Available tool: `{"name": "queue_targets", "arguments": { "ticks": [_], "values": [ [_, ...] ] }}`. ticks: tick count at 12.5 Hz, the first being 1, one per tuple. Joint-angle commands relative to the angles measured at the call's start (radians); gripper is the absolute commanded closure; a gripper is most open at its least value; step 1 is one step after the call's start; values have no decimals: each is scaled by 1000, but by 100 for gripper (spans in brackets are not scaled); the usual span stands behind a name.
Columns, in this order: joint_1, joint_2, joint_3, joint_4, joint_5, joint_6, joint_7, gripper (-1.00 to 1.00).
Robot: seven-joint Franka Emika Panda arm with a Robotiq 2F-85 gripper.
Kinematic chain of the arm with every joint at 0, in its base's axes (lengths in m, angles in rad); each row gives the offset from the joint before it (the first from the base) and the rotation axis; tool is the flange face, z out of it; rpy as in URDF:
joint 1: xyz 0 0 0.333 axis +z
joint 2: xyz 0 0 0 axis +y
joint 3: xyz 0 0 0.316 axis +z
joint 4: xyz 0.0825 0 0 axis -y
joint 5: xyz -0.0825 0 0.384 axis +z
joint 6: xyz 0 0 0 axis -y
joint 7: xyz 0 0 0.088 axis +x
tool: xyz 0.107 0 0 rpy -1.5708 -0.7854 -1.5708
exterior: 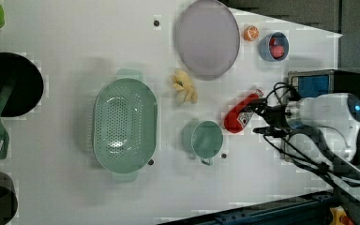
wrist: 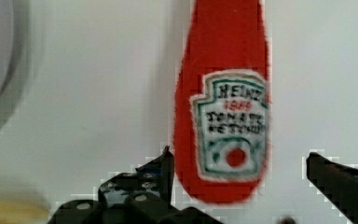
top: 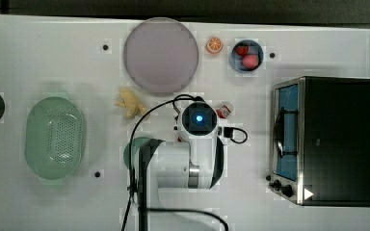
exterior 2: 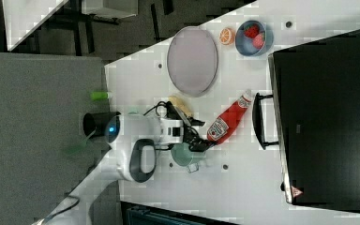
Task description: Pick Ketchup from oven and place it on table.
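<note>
The Ketchup (exterior: pixel 240 112) lies on its side on the white table (top: pixel 53 62), between the arm and the oven (top: pixel 327 139). It is a red bottle with a white label (wrist: pixel 230 126) and a white cap (exterior 2: pixel 246 97). My gripper (wrist: pixel 238 154) is open and above the bottle's lower end. In the wrist view one finger (wrist: pixel 161 168) appears close beside the bottle, and the other finger (wrist: pixel 335 177) stands clear of it. In the top view my wrist (top: pixel 200 119) covers most of the Ketchup (top: pixel 225 109). The oven's handle (exterior 2: pixel 258 119) faces the bottle.
A teal cup (exterior: pixel 206 139) sits close beside my gripper (exterior: pixel 260 115). A banana toy (top: pixel 131 103) and a grey-lilac plate (top: pixel 160 54) lie nearby. A green colander (top: pixel 55 137), a blue bowl of red fruits (top: pixel 246 55), an orange slice (top: pixel 214 44) and a black pan (exterior: pixel 9 84) stand further off.
</note>
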Motion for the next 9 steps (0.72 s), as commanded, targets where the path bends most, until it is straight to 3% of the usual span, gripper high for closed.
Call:
{"name": "queue_targets", "arguments": {
  "ticks": [1, 5, 9],
  "values": [
    [3, -182, -5, 130, 11, -114, 11, -100],
    [4, -317, 0, 333, 11, -445, 11, -100],
    [5, -340, 4, 560, 10, -644, 10, -100]
  ]
}}
